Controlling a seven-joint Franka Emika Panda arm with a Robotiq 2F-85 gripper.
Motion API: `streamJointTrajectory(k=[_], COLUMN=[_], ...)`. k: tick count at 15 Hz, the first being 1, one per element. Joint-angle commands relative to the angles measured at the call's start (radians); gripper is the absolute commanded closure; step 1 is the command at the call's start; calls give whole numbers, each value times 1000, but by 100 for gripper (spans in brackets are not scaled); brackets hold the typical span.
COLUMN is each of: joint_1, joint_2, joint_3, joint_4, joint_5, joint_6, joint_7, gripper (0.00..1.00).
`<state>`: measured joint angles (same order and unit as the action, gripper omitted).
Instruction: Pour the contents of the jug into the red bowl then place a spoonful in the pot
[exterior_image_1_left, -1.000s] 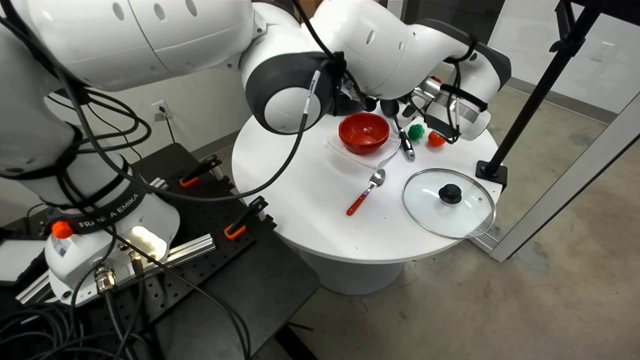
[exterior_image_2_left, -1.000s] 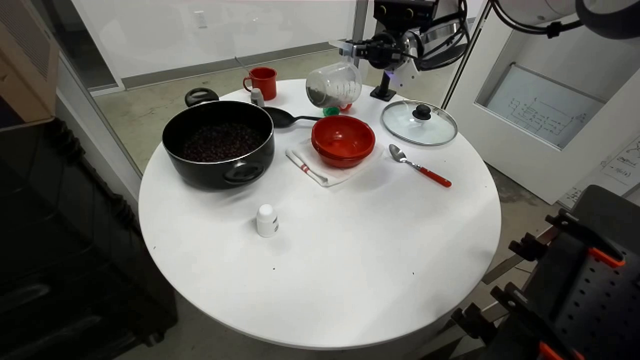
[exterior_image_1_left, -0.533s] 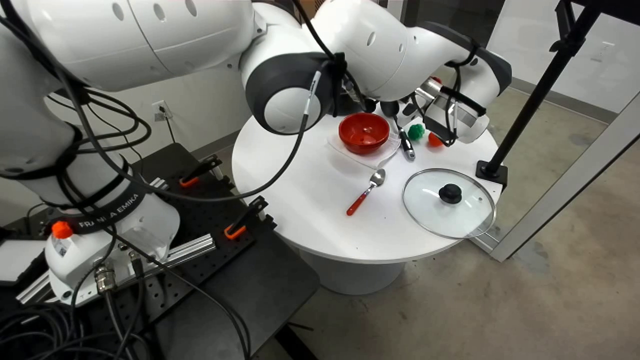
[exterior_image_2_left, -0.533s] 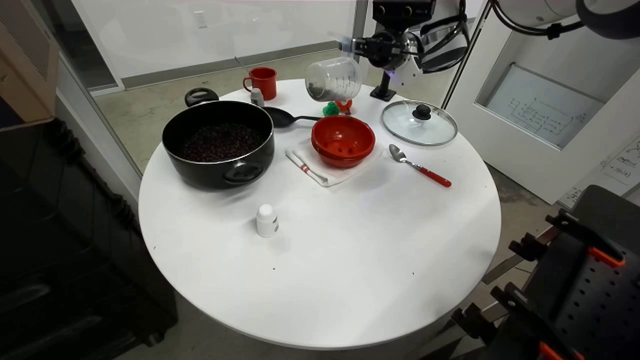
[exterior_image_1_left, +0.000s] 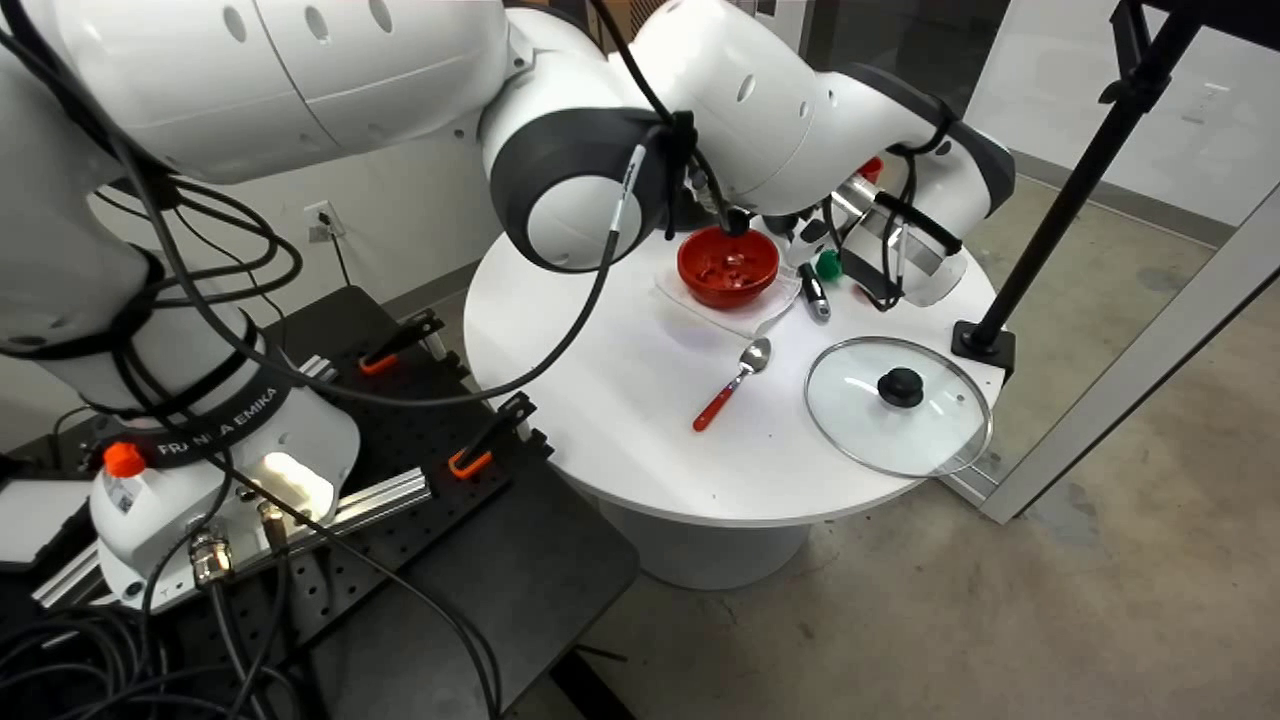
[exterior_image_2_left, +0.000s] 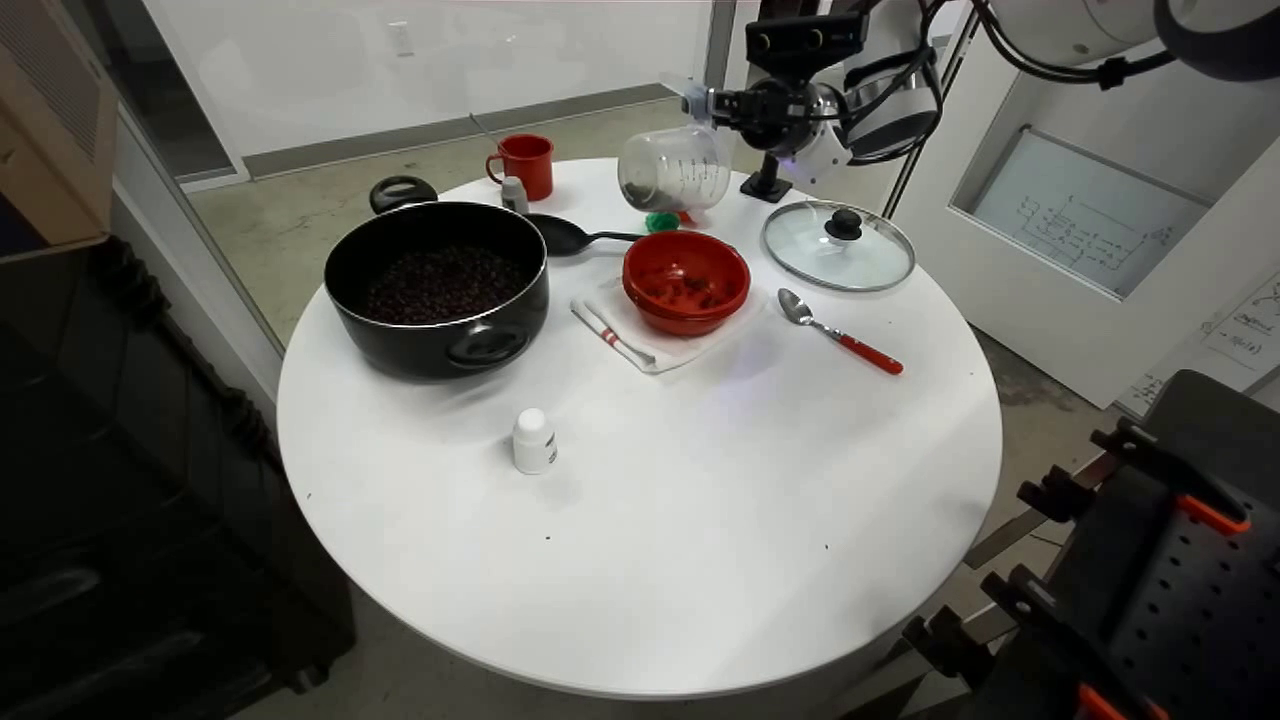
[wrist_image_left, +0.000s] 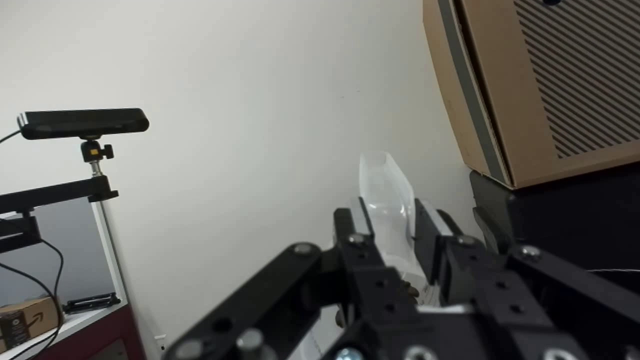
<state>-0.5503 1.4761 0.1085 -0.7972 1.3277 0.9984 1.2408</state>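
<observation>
The clear jug (exterior_image_2_left: 690, 165) lies tipped on its side in the air, seen above and behind the red bowl (exterior_image_2_left: 690, 322) in an exterior view. A little dark content shows in its lower end. My gripper (exterior_image_2_left: 699, 102) is shut on the jug's handle; in the wrist view the translucent handle (wrist_image_left: 387, 220) sits between the fingers. Dark pieces lie scattered in the bottom of the bowl. The black pot (exterior_image_2_left: 430, 345), with dark beans inside, stands to the bowl's left in that view. A spoon (exterior_image_2_left: 862, 352) with a red handle rests on the table.
Near the bowl lie a napkin (exterior_image_2_left: 685, 352), a black ladle (exterior_image_2_left: 562, 236) and a green piece (exterior_image_2_left: 660, 222). A glass lid (exterior_image_1_left: 850, 400) sits by the camera post (exterior_image_1_left: 1070, 190). A red mug (exterior_image_2_left: 527, 168) and a white bottle (exterior_image_2_left: 534, 445) stand on the table.
Dark pieces have appeared in the red bowl: few half a second ago, more now. The jug dipped slightly and shifted a little, with less dark content showing in it.
</observation>
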Motion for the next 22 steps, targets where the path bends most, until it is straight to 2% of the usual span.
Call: streamJointTrajectory(k=[1, 22], joint_1=[-2, -10], joint_2=[-3, -8], joint_3=[-9, -10], joint_4=[-16, -71], joint_5=[40, 120], joint_6=[-13, -26], joint_7=[32, 112], gripper=[93, 93])
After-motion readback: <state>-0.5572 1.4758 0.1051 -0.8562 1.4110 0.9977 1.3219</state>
